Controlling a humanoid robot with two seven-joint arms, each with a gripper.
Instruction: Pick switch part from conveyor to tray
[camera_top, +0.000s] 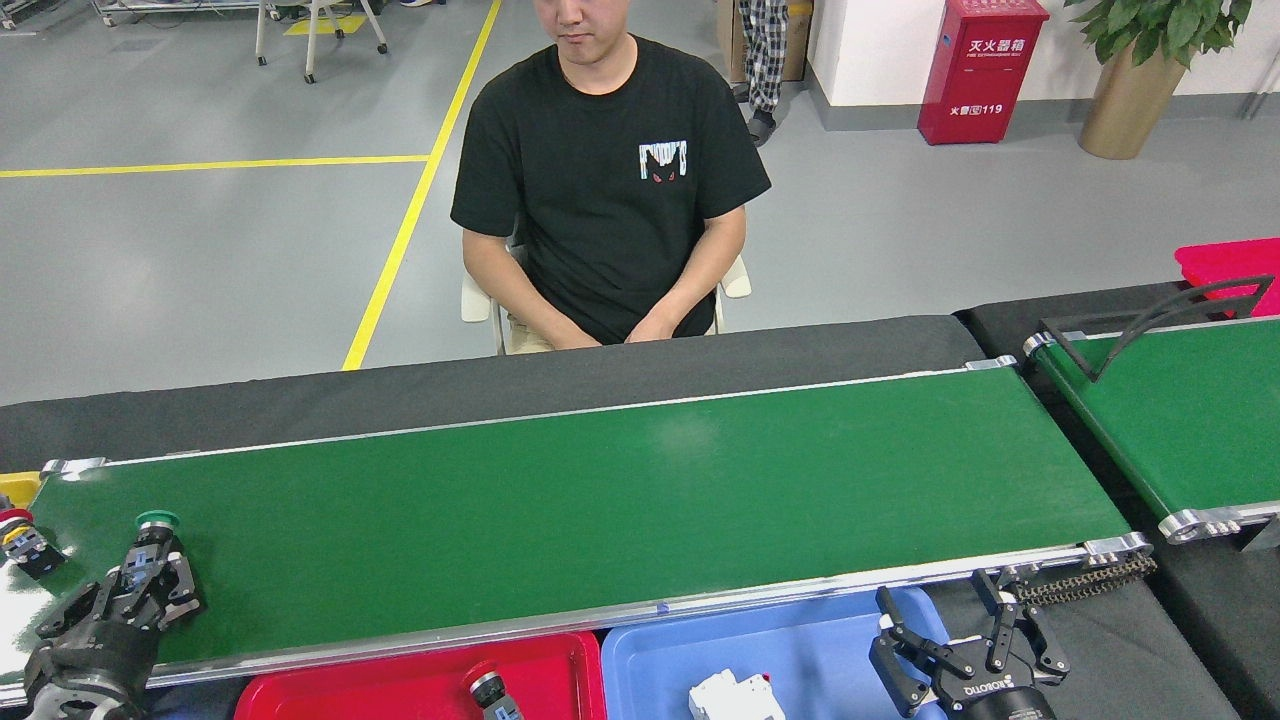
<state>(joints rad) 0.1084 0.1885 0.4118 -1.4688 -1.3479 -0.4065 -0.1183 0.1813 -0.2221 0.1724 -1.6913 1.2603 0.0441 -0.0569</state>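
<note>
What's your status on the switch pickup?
Left tool shut on green switch at conveyor's left end. Right tool open by blue tray. Path clear.

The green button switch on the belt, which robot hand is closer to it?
Left. The left gripper is closed around the green button switch at the conveyor's left end. The right gripper hangs open far off, past the belt's near right edge.
</note>
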